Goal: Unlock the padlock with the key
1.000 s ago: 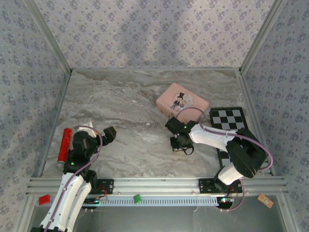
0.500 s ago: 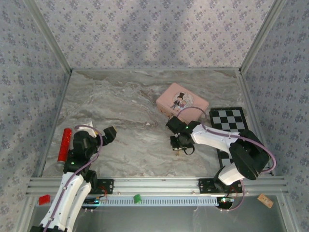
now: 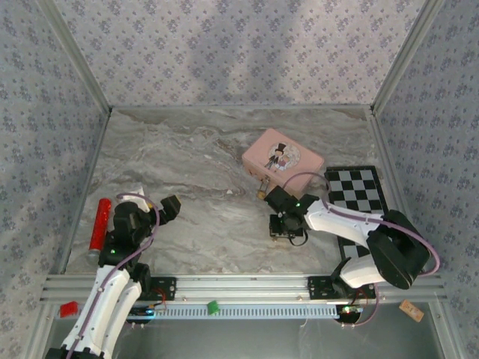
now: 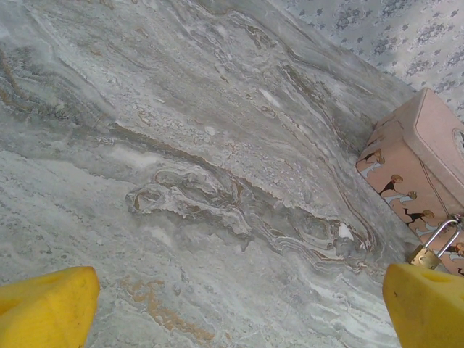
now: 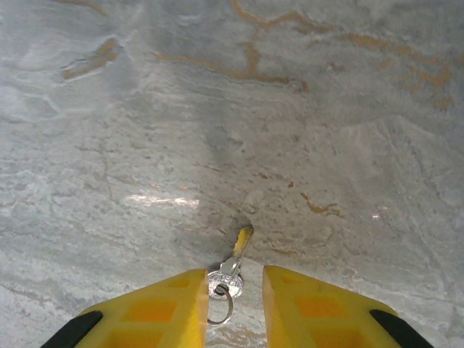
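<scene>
Key (image 5: 240, 245) lies between parted tips of right pincer (image 5: 233, 288), apparently ungripped.

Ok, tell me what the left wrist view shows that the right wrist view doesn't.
Left wrist view: the pink box at the right edge, with the padlock at its side. Right wrist view: the key on its ring, lying between the open fingers of the right gripper. Both: the marble table and yellow fingers, spread wide on the left gripper.

Key (image 5: 233, 262) between right tool (image 5: 232, 284) fingers
</scene>
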Robot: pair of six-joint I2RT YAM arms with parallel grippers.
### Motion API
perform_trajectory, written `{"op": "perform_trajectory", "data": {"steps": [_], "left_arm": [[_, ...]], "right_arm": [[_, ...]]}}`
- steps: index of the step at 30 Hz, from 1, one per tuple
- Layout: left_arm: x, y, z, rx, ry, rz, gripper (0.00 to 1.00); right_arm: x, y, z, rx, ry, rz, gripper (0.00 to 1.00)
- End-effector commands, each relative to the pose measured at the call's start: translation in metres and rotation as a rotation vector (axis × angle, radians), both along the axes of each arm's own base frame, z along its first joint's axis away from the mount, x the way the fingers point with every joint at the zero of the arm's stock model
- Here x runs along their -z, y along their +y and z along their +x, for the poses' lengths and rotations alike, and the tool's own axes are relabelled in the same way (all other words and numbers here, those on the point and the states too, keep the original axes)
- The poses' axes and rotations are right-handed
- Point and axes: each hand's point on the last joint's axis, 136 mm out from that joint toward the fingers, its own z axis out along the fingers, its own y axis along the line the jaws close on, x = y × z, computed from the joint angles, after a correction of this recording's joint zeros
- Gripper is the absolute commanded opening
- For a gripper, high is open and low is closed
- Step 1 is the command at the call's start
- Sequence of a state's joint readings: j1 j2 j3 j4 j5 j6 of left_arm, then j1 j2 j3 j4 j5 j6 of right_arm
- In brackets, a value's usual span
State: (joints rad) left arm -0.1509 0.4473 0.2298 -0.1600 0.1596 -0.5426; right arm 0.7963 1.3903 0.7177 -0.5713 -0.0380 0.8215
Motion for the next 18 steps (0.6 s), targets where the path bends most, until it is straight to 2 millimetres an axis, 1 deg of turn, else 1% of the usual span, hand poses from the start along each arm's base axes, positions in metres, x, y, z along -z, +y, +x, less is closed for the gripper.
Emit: {"op": "perform_trajectory", "data": {"steps": [1, 4, 7, 8, 11, 15, 18], "left_arm": [[-0.007, -0.001, 0.003, -0.001, -0.030, -0.002, 1.00], [-0.007, -0.001, 0.003, -0.001, -0.030, -0.001, 1.00], [-0.007, -0.001, 0.002, 0.001, -0.031, -0.001, 1.00], [-0.007, -0.001, 0.002, 0.000, -0.031, -0.001, 1.00], [-0.008, 0.000, 0.002, -0.001, -0.036, -0.002, 1.00], [-0.008, -0.001, 0.002, 0.001, -0.037, -0.002, 1.00], [-0.008, 0.000, 0.002, 0.000, -0.036, 0.000, 1.00]], "right_arm": [[0.002, 0.006, 0.001, 0.052, 0.004, 0.002, 0.28], [0.005, 0.010, -0.001, 0.032, 0.020, -0.026, 0.28], [0.009, 0.010, -0.003, 0.019, 0.029, -0.064, 0.28], [0.011, 0.004, -0.008, 0.017, 0.046, -0.100, 0.28], [0.013, -0.001, -0.010, 0.007, 0.048, -0.151, 0.29], [0.016, 0.003, -0.010, -0.010, 0.050, -0.177, 0.29], [0.018, 0.001, -0.012, -0.030, 0.057, -0.237, 0.26]]}}
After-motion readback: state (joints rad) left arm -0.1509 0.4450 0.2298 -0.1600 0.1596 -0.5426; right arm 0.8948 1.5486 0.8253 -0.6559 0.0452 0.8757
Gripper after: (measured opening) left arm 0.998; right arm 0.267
